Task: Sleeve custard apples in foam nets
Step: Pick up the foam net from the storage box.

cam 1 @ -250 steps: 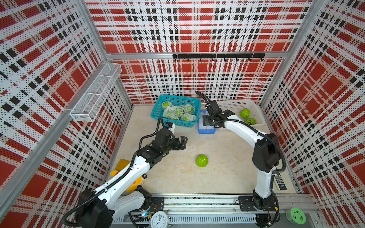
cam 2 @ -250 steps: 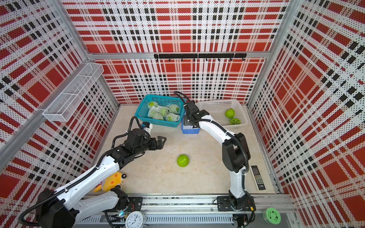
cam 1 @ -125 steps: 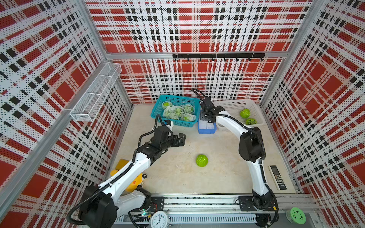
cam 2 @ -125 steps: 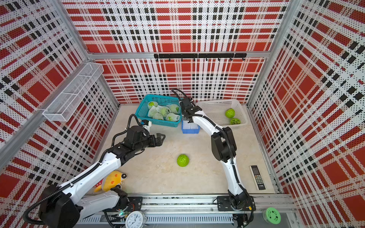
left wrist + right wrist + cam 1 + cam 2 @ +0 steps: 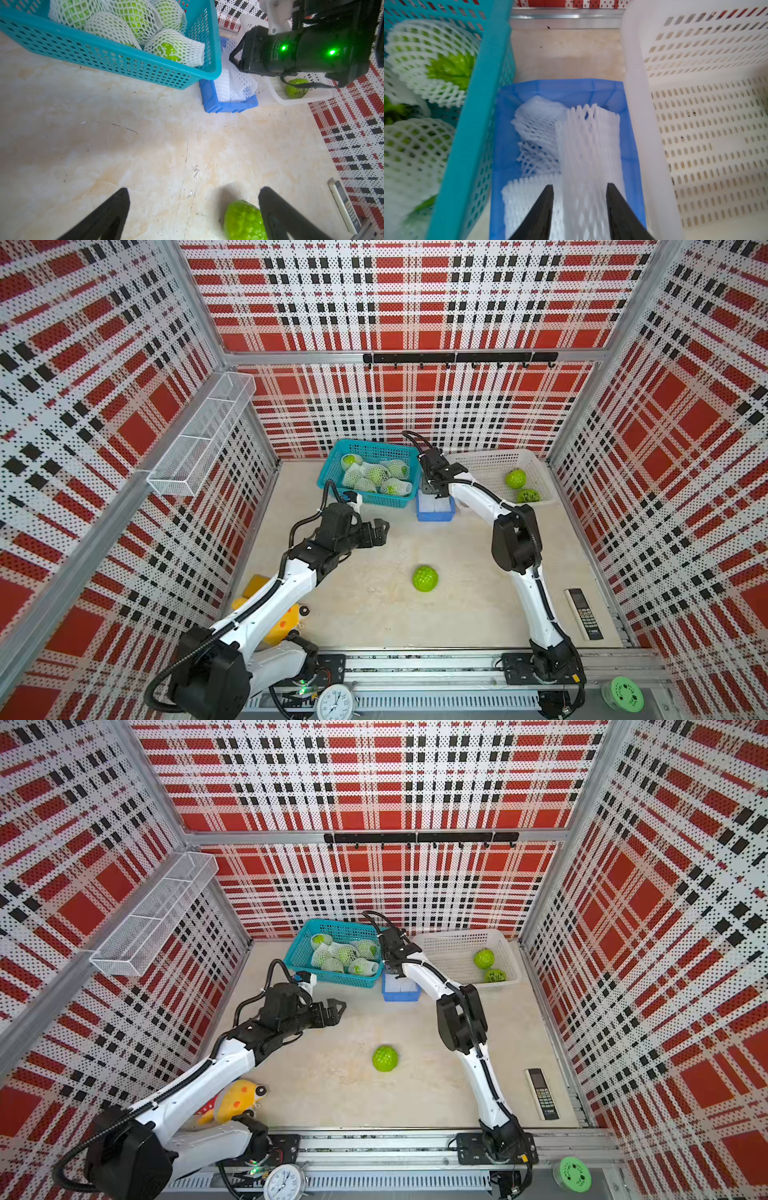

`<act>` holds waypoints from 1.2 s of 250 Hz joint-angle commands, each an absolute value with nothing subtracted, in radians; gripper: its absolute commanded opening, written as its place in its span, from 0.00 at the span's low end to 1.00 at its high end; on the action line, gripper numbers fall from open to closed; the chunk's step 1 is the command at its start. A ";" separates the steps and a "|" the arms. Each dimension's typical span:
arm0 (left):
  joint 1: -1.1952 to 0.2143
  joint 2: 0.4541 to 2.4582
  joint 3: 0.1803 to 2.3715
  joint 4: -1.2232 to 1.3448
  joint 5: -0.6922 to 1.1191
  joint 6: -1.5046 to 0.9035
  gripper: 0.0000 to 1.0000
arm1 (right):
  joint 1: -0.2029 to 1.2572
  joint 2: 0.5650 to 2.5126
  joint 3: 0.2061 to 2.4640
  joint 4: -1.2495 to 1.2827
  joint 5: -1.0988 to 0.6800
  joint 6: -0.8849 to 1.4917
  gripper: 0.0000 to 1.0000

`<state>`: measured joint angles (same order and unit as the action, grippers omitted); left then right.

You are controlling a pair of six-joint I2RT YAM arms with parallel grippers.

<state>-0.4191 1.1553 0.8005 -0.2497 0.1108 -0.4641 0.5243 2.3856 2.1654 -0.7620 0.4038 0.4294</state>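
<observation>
One bare custard apple (image 5: 425, 578) (image 5: 385, 1058) lies mid-table. My left gripper (image 5: 380, 533) (image 5: 194, 190) hovers open to its left, nothing between the fingers; the fruit (image 5: 243, 220) sits just inside one fingertip. Two more bare custard apples (image 5: 515, 479) rest in the white basket (image 5: 490, 458). Several netted fruits (image 5: 376, 475) fill the teal basket (image 5: 361, 444). My right gripper (image 5: 579, 185) reaches down into the blue bin (image 5: 434, 515) (image 5: 560, 89) of foam nets. Its jaws are closing around one raised foam net (image 5: 588, 145), which fills the gap between them.
A remote control (image 5: 584, 614) lies at the right front. A yellow toy (image 5: 282, 622) sits under my left arm. A wire shelf (image 5: 199, 443) juts from the left wall. A clock (image 5: 334, 701) and a green disc (image 5: 622, 694) sit on the front rail.
My right gripper has narrowed its jaws around a foam net in the blue bin, and that arm's elbow has shifted. The left gripper drifted slightly and stays open.
</observation>
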 commanded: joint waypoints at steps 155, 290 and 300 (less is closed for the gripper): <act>-0.396 1.118 0.796 -0.234 0.126 -0.466 1.00 | 0.525 2.288 2.099 -0.708 0.440 0.413 0.13; -0.398 1.046 0.811 -0.254 0.182 -0.467 0.99 | 0.558 1.696 1.562 -0.403 0.031 0.280 0.03; -0.398 1.045 0.809 -0.249 0.212 -0.467 0.99 | 0.560 1.643 1.512 -0.379 -0.029 0.275 0.01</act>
